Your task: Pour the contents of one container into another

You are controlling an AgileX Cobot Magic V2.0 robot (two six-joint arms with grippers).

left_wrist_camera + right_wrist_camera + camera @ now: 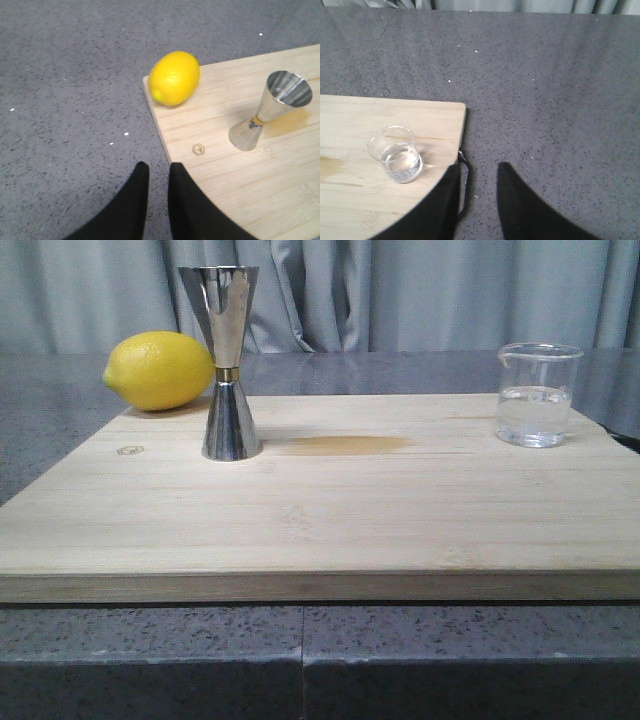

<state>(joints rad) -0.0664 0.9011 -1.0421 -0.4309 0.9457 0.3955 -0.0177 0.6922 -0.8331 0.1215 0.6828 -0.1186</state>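
Presently, a pale wooden cutting board [330, 520] is recorded lying flat on a grey speckled stone worktop [60, 410], with grey curtains [400, 290] hung behind it.

Item one: a small clear glass beaker [538, 395] is stood upright near the far right corner of the board. Clear liquid is held in its lower part, and a pour lip is seen at its rim. In the right wrist view the beaker [396, 154] is found close to the board's right edge.

Item two: a tall steel hourglass jigger [228, 362] with a thin gold band at its waist is stood upright toward the far left of the board, well apart from the beaker. Its open upper cup is shown in the left wrist view [272, 111].

Item three: a yellow lemon [159, 370] is laid at the far left corner of the board, just beside the jigger. A faint amber stain [345, 445] is noted on the wood between jigger and beaker, nearer the jigger.

Left gripper [158, 172]: held above the left edge of the board, fingers slightly parted, nothing between them.

Right gripper [478, 175]: held above the worktop just off the right edge of the board, fingers apart, nothing grasped.
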